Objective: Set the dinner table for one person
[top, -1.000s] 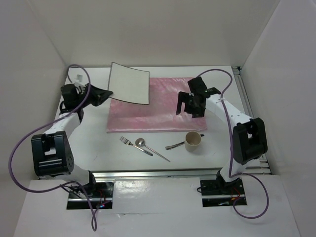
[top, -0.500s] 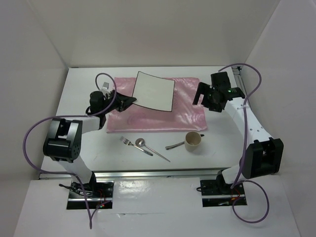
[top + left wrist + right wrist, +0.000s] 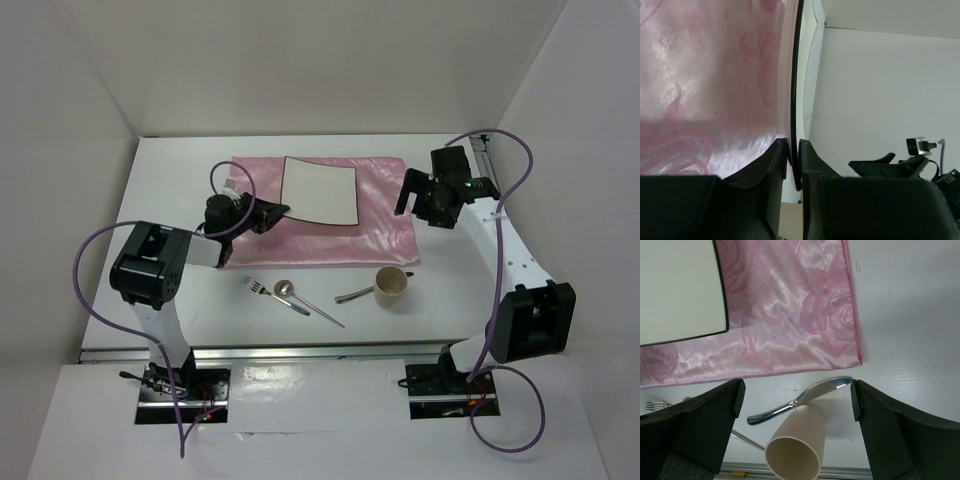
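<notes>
The white surface (image 3: 180, 170) is seen spread beneath both arms, and everything else is carried by it. A shiny pink cloth (image 3: 375, 225) is laid across its far middle. The left end effector (image 3: 272, 212) is held low over the cloth's left part and is clenched on the left edge of a white square plate (image 3: 318, 190); in the left wrist view the plate's thin dark rim is seen pinched between the two fingers (image 3: 780, 152). Whether the plate is resting on the cloth cannot be told. The right end effector (image 3: 435, 205) is held above the surface at the cloth's right edge, with its fingers (image 3: 710, 410) spread wide and nothing gripped. Nearer the arm bases, a beige cup (image 3: 391, 286) is found on the bare surface with a knife (image 3: 353, 295) touching its left side, and a fork (image 3: 258, 288) and a spoon (image 3: 300, 298) further left.
</notes>
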`<state>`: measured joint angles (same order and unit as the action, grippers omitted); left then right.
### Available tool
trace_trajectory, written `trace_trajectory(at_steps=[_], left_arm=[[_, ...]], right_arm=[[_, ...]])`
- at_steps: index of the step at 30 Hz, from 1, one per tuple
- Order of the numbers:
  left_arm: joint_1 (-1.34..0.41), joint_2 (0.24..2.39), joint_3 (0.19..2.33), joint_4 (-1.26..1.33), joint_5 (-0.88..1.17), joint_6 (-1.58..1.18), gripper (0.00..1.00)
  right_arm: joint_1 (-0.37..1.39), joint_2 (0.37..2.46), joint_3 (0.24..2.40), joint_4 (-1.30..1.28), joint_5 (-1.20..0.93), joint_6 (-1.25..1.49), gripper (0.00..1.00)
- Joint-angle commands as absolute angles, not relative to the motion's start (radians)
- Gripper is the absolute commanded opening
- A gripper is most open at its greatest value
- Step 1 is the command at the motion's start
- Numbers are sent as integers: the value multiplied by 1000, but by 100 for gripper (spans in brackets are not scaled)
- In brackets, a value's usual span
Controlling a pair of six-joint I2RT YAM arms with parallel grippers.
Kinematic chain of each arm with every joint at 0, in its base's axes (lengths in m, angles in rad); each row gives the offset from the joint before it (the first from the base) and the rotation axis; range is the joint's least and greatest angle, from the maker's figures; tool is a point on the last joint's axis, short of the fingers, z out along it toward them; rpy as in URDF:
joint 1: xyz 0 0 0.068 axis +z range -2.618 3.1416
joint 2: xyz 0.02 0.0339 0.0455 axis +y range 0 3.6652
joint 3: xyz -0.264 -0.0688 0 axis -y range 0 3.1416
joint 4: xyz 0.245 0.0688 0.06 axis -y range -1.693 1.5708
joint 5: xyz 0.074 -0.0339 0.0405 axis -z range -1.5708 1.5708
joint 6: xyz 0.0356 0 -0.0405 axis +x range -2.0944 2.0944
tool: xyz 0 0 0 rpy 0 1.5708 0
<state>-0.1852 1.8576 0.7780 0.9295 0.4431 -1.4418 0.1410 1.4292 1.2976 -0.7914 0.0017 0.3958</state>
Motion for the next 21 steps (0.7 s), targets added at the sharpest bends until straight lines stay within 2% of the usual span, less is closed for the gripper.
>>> trace_trajectory(at_steps=[1, 21], left_arm=[[-195, 1853, 792, 1262, 459, -1520, 0], [-204, 1924, 758, 1236, 489, -1497, 0]], right_arm=[[133, 1402, 1321, -810, 26, 377, 100], [124, 1402, 1302, -819, 17, 377, 100]])
